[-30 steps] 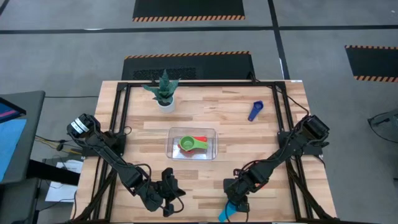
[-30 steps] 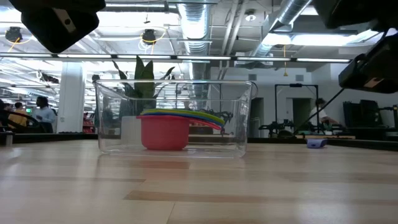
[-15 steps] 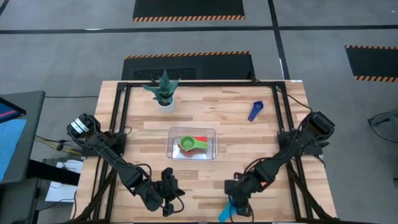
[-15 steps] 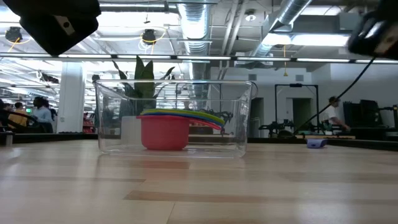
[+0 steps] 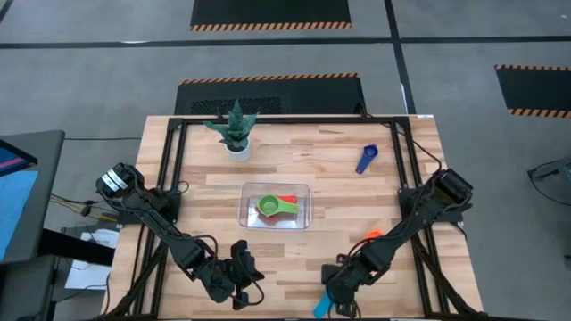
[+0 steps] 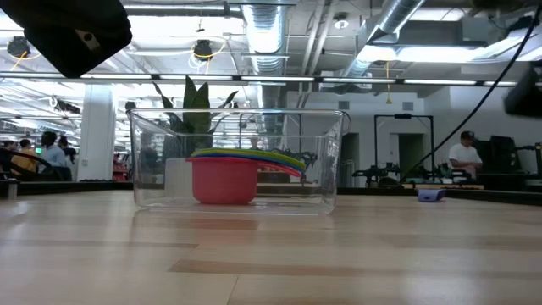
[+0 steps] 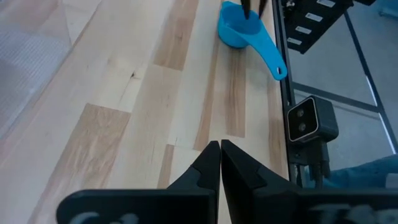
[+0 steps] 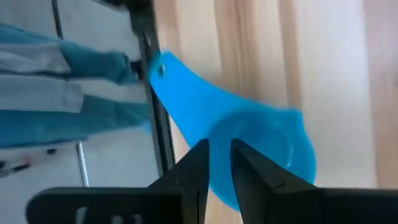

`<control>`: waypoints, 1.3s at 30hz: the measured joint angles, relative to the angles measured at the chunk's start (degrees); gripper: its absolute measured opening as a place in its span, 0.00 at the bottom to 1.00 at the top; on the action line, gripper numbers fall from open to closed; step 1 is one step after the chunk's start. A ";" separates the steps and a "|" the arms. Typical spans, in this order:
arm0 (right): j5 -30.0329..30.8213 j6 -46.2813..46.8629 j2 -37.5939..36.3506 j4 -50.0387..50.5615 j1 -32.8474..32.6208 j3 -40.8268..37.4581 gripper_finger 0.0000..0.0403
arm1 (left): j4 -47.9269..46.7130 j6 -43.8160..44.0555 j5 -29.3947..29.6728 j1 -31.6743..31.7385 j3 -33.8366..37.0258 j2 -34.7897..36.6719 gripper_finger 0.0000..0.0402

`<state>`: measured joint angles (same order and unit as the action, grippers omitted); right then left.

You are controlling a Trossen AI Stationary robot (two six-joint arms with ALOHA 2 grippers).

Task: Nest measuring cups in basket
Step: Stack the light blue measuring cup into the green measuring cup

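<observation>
The clear basket (image 5: 277,207) stands mid-table with several cups nested in it, red (image 6: 224,180) lowest and green (image 5: 268,208) on top. A light blue cup (image 5: 322,308) lies at the near edge, bowl up, handle toward the edge. A dark blue cup (image 5: 366,159) lies at the far right. Something small and orange (image 5: 373,234) shows beside the right arm. My right gripper (image 8: 219,144) stands just above the light blue cup (image 8: 249,155), fingers a little apart, where handle meets bowl. My left gripper (image 7: 220,146) is shut and empty, low near the near edge, left of that cup (image 7: 239,31). My right gripper points down over the light blue cup's bowl rim by the handle (image 8: 205,124). Its fingertips (image 7: 247,6) show at the bowl in the left wrist view. I cannot tell whether they touch the cup, which lies flat on the table.
A white pot with a green plant (image 5: 235,134) stands at the far left. A small camera (image 7: 311,121) sits at the table's near edge by the light blue cup. The black frame rails (image 5: 174,169) run along the sides. People (image 6: 464,157) show in the room behind.
My right gripper has moved toward the table's near edge, and its arm has swung clear of the orange thing. The cup has stayed in place.
</observation>
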<state>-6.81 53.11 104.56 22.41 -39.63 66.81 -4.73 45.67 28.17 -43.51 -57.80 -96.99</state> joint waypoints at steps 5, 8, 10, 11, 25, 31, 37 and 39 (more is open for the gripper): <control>-2.77 -0.46 2.17 1.27 0.08 -0.22 0.20 | -0.72 0.09 -0.99 0.00 0.00 0.00 0.00; -3.64 -0.66 2.42 1.51 0.22 -0.22 0.19 | -0.97 0.50 -1.01 0.00 0.00 0.02 0.00; -3.53 -1.15 2.42 1.52 0.59 -0.17 0.19 | -1.06 0.52 -1.02 0.00 0.00 0.02 0.00; -3.55 -1.76 2.42 1.72 0.92 -0.17 0.18 | -1.06 0.52 -1.02 0.00 0.00 0.02 0.00; -3.60 -11.57 2.42 8.01 7.47 -0.17 0.17 | -1.06 0.59 -1.12 -0.01 0.00 0.02 0.00; -3.62 -13.42 2.39 7.47 10.50 -0.17 0.17 | -1.06 0.61 -1.10 0.00 0.00 0.02 0.00; -3.64 -14.80 2.37 2.21 11.60 -0.16 0.17 | -1.04 0.63 -1.10 -0.02 0.00 0.02 0.00; -3.64 -14.80 2.37 0.39 11.66 -0.15 0.17 | -1.03 0.63 -1.10 -0.02 0.00 0.02 0.00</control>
<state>-10.46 38.31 106.94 22.80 -27.97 66.65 -5.76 46.30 27.07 -43.53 -57.80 -96.97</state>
